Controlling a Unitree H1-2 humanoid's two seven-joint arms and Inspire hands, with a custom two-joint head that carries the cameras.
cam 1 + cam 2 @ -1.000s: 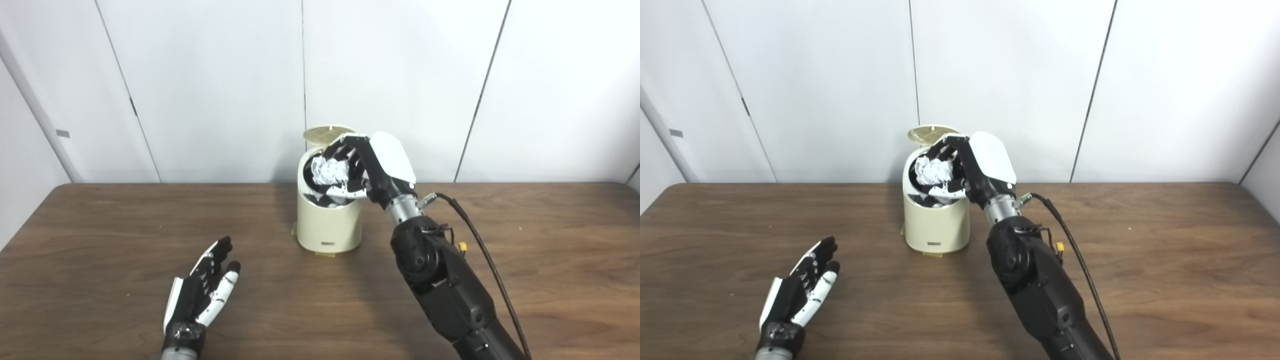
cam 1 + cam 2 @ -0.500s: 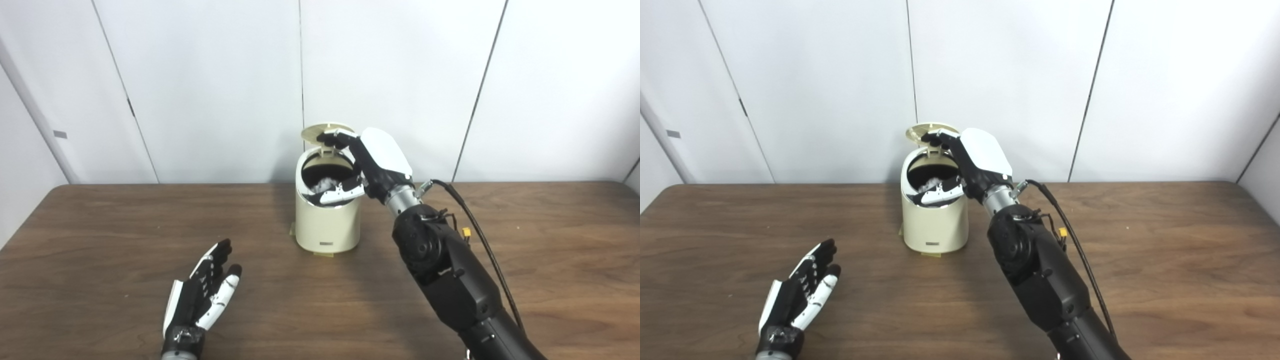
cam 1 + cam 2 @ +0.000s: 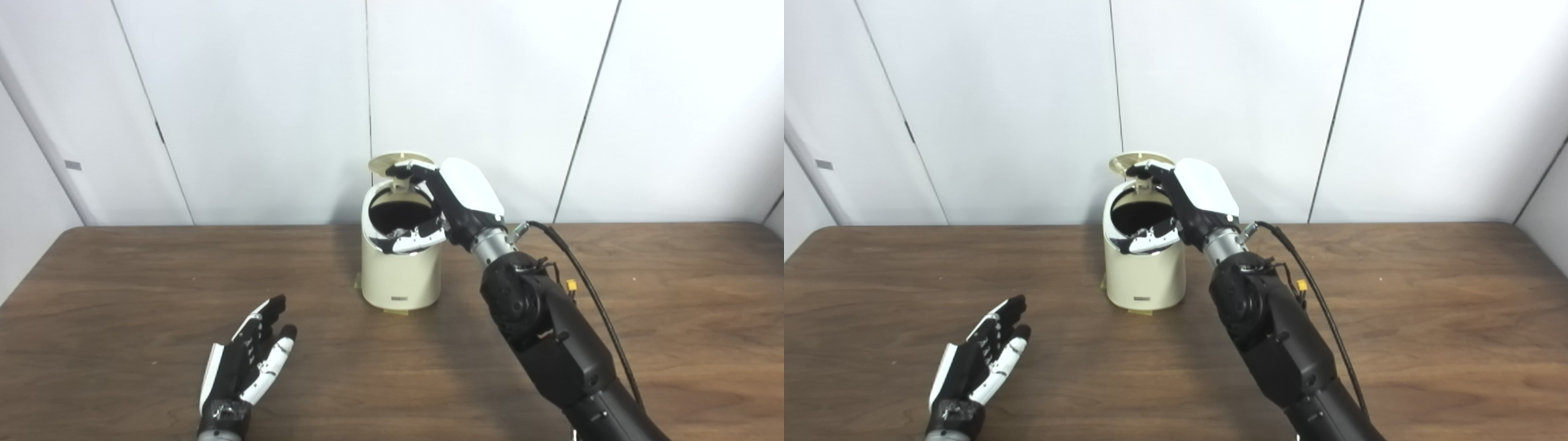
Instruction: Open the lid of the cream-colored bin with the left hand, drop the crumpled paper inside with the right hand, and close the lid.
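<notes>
The right hand (image 3: pixel 450 202) had a smooth white shell over its back, with black fingers (image 3: pixel 404 171) tipped and edged in white. A short silver wrist (image 3: pixel 490 247) joined it to a bulky black forearm (image 3: pixel 545 343) with a rounded joint housing. A black cable (image 3: pixel 588 288) ran along that arm, with a small orange connector (image 3: pixel 569 285) beside it. The left hand (image 3: pixel 245 364) was black with white trim, on a grey wrist cuff (image 3: pixel 215 422).
</notes>
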